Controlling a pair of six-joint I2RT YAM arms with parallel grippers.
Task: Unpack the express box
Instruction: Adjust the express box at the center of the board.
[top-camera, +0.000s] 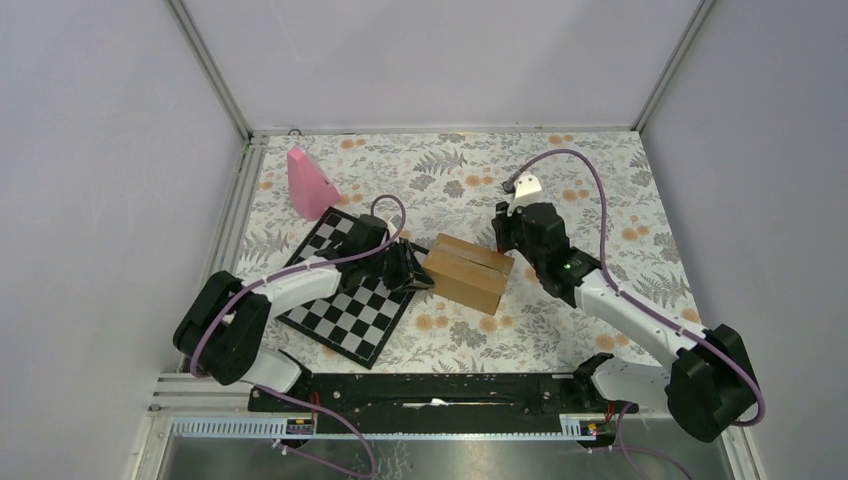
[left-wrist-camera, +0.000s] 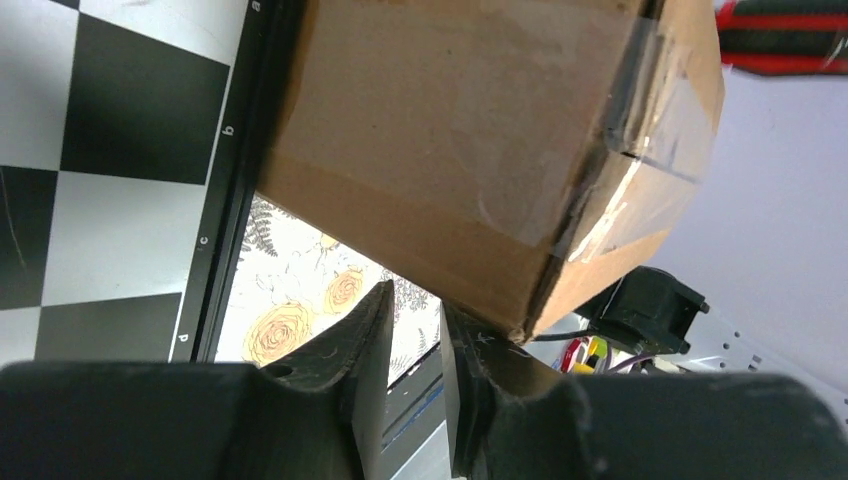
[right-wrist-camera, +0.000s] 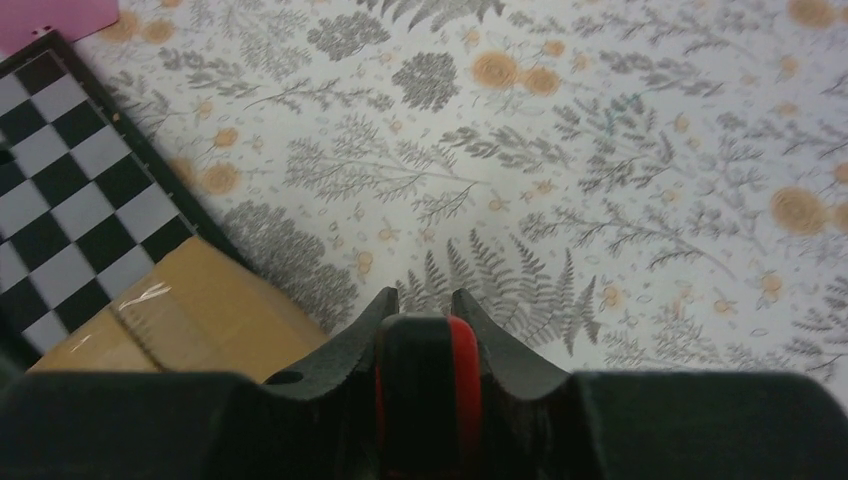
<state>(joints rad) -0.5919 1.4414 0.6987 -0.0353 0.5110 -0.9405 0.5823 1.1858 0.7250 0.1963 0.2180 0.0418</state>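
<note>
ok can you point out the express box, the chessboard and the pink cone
express box (top-camera: 469, 261): top external view, on its top face
chessboard (top-camera: 350, 316): top external view, on the bare squares toward its near corner
pink cone (top-camera: 306, 186): top external view, on its side, about midway up

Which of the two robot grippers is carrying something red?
The right gripper, at the brown cardboard box's right end: a red-and-black object is clamped between its fingers. The left gripper, by the black-and-white chessboard, has nothing red.
</note>
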